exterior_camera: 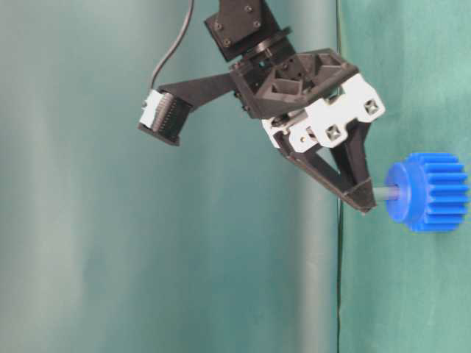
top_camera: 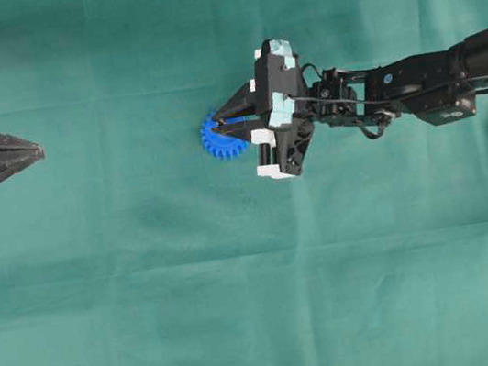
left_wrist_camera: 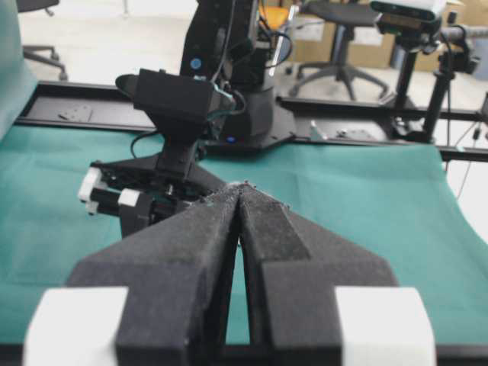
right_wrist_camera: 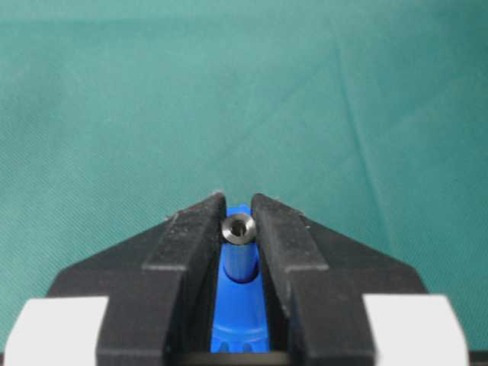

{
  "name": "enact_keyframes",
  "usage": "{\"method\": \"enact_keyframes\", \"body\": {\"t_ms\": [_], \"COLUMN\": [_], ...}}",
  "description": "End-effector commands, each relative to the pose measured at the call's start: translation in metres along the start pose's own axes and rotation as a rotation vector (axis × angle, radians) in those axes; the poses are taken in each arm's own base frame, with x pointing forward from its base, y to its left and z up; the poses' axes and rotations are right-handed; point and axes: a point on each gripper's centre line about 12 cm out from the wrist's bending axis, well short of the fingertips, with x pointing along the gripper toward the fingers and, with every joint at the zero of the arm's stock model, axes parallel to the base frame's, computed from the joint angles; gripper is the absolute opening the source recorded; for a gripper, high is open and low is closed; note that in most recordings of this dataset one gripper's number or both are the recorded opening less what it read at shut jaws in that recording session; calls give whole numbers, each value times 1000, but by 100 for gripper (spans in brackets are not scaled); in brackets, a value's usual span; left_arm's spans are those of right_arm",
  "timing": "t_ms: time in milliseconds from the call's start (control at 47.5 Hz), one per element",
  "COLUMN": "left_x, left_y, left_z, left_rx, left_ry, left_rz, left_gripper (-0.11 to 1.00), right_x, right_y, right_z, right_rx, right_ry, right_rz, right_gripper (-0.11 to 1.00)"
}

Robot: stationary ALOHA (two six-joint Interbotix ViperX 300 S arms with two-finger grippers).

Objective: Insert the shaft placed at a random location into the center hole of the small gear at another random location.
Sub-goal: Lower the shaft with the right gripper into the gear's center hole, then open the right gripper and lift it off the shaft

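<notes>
- green cloth (top_camera: 246, 313) covers the tabletop; office chairs (left_wrist_camera: 335, 15) stand behind.
- right gripper (right_wrist_camera: 238, 221) pinches the pin (right_wrist_camera: 239, 229), seated in the blue gear (top_camera: 219, 140) mid-table.
- left gripper (left_wrist_camera: 242, 187) closed, empty, at the left edge.

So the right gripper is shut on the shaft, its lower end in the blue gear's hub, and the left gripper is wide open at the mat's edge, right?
Not quite: the left gripper is shut, its fingertips meeting, as the left wrist view shows. The rest holds: the right gripper is shut on the shaft, entering the blue gear's hub.
</notes>
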Motion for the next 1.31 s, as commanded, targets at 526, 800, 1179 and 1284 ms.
{"method": "enact_keyframes", "body": {"t_ms": [526, 800, 1179, 1284], "left_x": [1, 1, 1, 1], "left_y": [0, 0, 0, 0], "left_z": [3, 3, 3, 3], "left_rx": [0, 0, 0, 0], "left_ry": [-11, -9, -9, -9], "left_rz": [2, 0, 2, 2], "left_gripper": [0, 0, 0, 0], "right_x": [5, 5, 6, 6], "right_y": [0, 0, 3, 4], "right_z": [-3, -3, -3, -1], "right_rx": [22, 21, 22, 21], "right_ry": [-3, -2, -1, -5], "right_rz": [-7, -7, -1, 1], "right_gripper": [15, 15, 48, 76]}}
